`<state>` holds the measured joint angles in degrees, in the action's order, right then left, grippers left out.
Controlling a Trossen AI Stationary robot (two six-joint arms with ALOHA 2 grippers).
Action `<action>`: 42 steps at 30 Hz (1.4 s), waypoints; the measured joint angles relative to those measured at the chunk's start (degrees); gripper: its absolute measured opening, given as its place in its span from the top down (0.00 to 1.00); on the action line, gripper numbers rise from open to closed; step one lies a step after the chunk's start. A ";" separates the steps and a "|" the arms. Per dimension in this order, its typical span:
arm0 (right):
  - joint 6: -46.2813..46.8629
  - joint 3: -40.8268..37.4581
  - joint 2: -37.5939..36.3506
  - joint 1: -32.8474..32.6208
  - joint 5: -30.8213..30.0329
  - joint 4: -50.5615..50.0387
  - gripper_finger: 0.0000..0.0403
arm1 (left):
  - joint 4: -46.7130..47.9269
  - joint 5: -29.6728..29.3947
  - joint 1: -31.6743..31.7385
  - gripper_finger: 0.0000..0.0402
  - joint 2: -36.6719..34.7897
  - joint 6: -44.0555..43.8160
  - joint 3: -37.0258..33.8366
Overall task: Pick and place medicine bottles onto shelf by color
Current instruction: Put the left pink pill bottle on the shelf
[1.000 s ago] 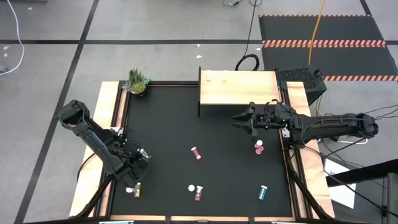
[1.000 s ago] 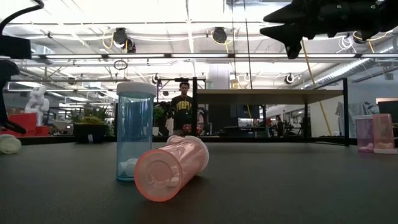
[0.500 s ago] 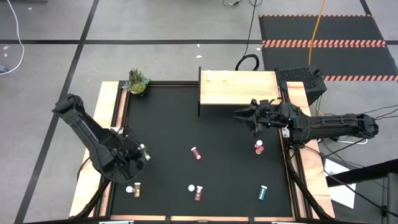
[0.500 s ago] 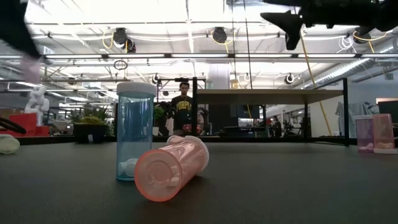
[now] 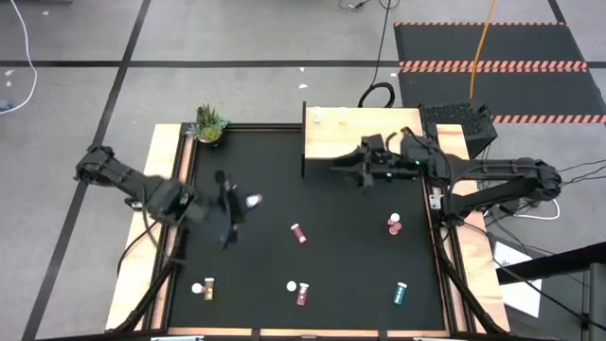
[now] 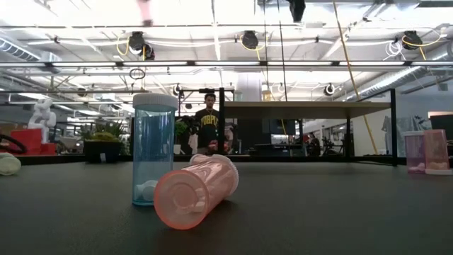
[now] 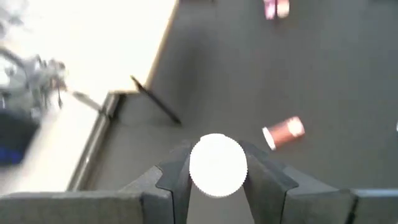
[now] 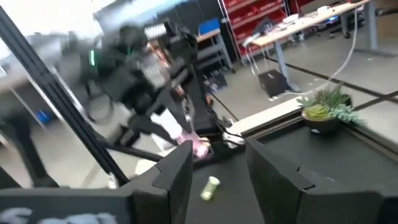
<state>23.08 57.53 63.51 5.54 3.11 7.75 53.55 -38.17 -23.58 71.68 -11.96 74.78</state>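
Note:
My left gripper [image 5: 241, 203] hangs above the black table's left middle, shut on a small bottle with a round white end [image 7: 217, 165]; the right wrist view shows a pink blur [image 8: 199, 147] at that gripper. Level with the pale wood shelf's [image 5: 365, 133] near edge, my right gripper [image 5: 333, 169] stands open with nothing between its fingers [image 8: 177, 171]. Loose medicine bottles lie on the table: a dark red one [image 5: 298, 233], a pink one [image 5: 394, 224], a teal one [image 5: 401, 293], another dark red one [image 5: 303, 295] and a yellow one [image 5: 208, 286]. My left gripper pinches the bottle between its two fingers, which lie on either side of its round white end [image 7: 200, 169]. That end faces the wrist camera. The bottle is lifted clear of the table; its body is hidden behind the white end and by blur.
A green potted plant [image 5: 209, 124] stands at the far left corner. Small pale items [image 5: 317, 116] sit on the shelf's far left part. In the low view a teal bottle [image 6: 154, 150] stands upright beside a pink one [image 6: 195, 191] on its side. Wooden rails border the table.
My left gripper has risen from the near left part of the table and swung toward the table's middle and far side, rolling its wrist, with the bottle lifted along. My right gripper has risen and moved toward the left along the shelf's near edge.

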 joint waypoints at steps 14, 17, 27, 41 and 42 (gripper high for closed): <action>-21.80 11.32 4.05 9.26 8.40 -17.73 0.63 | -36.83 26.93 27.01 0.69 4.77 20.70 2.81; -25.26 11.39 5.77 12.09 12.28 -17.86 0.59 | -38.08 29.59 29.21 0.69 6.80 17.97 2.81; -30.33 17.36 14.87 15.97 18.02 -18.47 0.38 | -39.00 36.24 34.97 0.69 10.24 16.28 2.78; -27.35 18.34 21.72 17.55 16.16 -15.37 0.47 | -36.41 42.80 42.26 0.69 10.69 17.42 2.78; -27.23 18.34 21.72 17.53 15.93 -14.78 0.48 | -36.04 42.88 42.41 0.69 10.69 17.49 2.76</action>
<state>-4.15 75.88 85.23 23.07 19.04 -7.03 17.51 4.71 18.83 82.37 5.53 77.54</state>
